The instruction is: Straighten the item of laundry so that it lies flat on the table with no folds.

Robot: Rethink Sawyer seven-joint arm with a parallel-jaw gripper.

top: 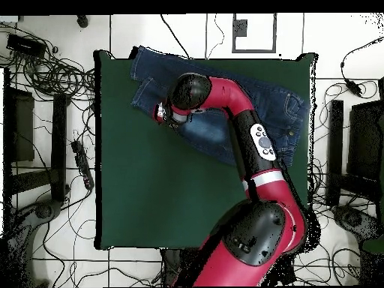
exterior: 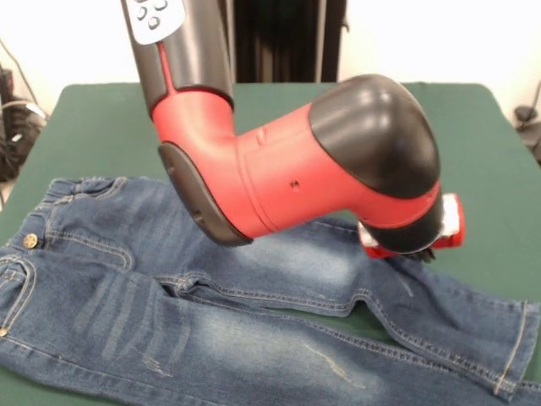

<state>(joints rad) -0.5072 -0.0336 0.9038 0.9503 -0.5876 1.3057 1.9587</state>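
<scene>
The item of laundry, a small pair of blue jeans [exterior: 254,338], lies along the near side of the green table [exterior: 101,127]. Its waist and brass button are at the left and both legs run to the right. The far leg bends at the knee and creases gather at the crotch. My gripper [exterior: 416,249] is low over the far leg near that knee, mostly hidden behind the arm's black wrist. In the overhead view the gripper [top: 162,115] is at the lower edge of the jeans [top: 150,71], near the leg ends. The arm covers the middle of the jeans.
The red arm [exterior: 279,182] crosses the table over the jeans. In the overhead view, green table surface [top: 165,195] spreads wide below the jeans. Cables [top: 52,75] and dark stands [top: 60,142] lie on the floor around the table.
</scene>
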